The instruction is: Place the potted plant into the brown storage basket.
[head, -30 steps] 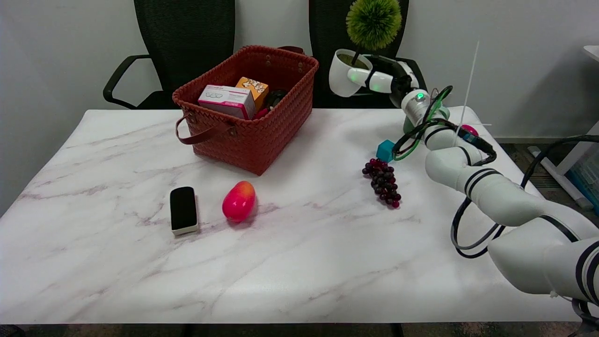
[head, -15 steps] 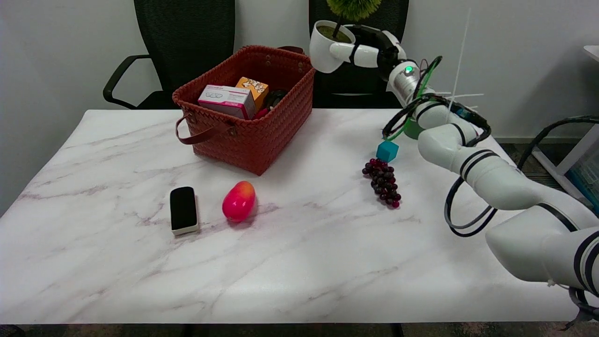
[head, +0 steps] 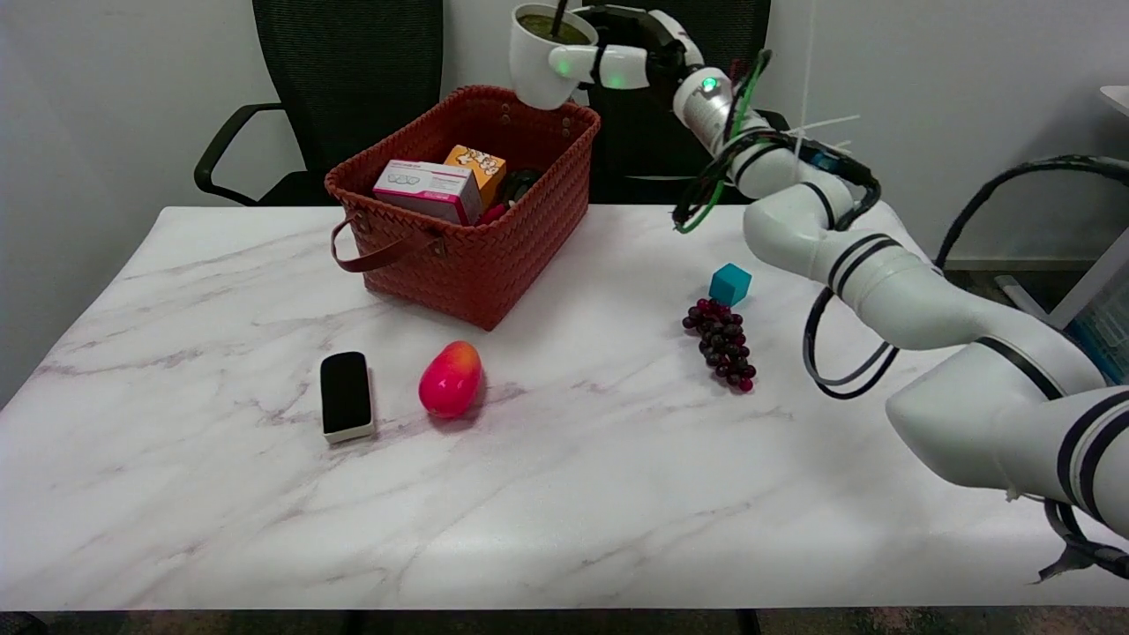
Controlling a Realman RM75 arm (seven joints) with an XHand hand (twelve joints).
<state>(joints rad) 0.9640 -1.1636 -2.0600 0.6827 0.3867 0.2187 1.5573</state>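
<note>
The potted plant (head: 540,55) (foliage cut off by the top edge) hangs over the far right corner of the brown basket (head: 467,198), gripped at its white pot by the right hand (head: 622,55), fingers (head: 573,63) wrapped round it. Lowered from here it could catch the rim or land on the boxes (head: 428,190) inside and tip.

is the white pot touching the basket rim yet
Cannot tell. In the head view the white pot, held by the right hand, has its bottom edge overlapping the far rim of the brown basket; one view cannot show whether it rests there or hangs above.
</note>
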